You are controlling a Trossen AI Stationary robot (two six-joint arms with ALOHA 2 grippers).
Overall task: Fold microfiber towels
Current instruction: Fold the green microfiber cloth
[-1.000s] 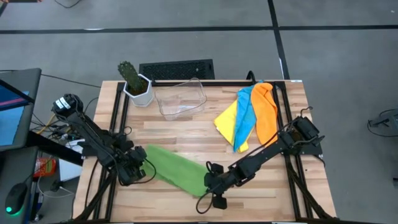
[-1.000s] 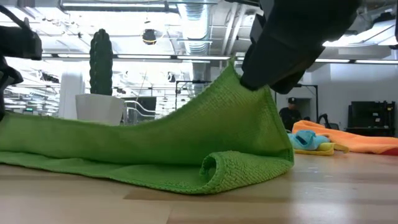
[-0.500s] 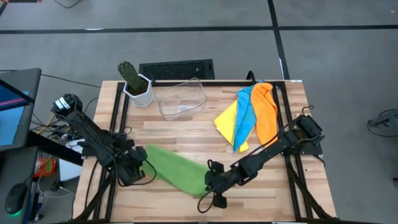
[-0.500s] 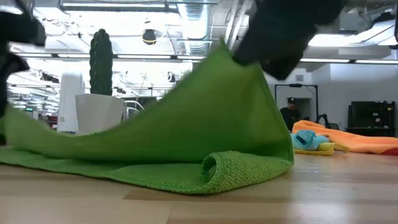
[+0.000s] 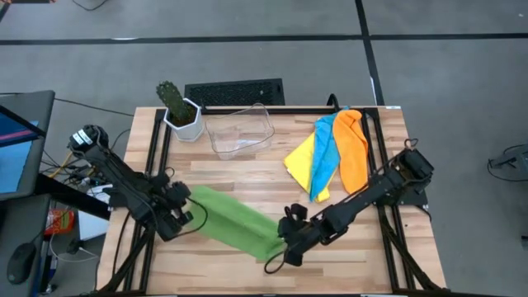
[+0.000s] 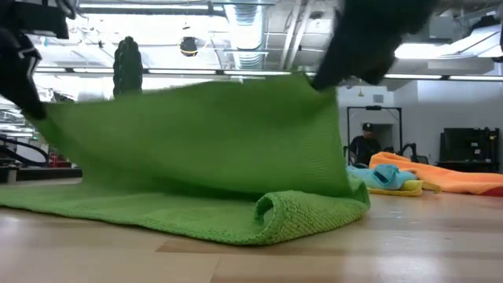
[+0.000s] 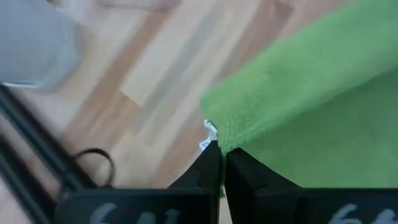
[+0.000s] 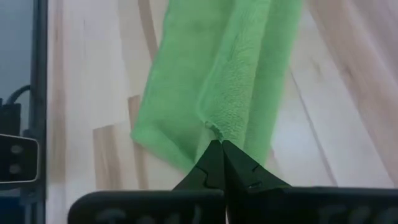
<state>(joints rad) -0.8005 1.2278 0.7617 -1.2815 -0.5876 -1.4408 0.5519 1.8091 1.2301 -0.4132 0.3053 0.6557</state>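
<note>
Looking down from above, you are seeing the green towel [image 5: 235,227] stretching across the front of the worktop [image 5: 247,169] between the two arms, with the left hand [image 5: 183,216] pinching its left end and the right hand [image 5: 286,244] pinching its right end. That view is not telling you how high the cloth is sitting; the low view is: the upper layer of the green towel [image 6: 196,157] is hanging taut as a raised sheet, while its lower layer is lying on the wood and rolling into a fold at the near right corner.

The left wrist view is showing you the left hand's fingers [image 7: 214,168] clenched together on a corner of the towel, a small white tag beside them. The right wrist view is showing the right hand's fingertips [image 8: 219,158] clamped on a hemmed edge of the cloth.

At the back of the worktop, the clear plastic bin [image 5: 239,129] is sitting beside a potted cactus [image 5: 177,107]; you are seeing no towel inside it. The yellow towel [image 5: 301,158], light blue towel [image 5: 325,157] and orange towel [image 5: 354,148] are lying overlapped at the back right.
</note>
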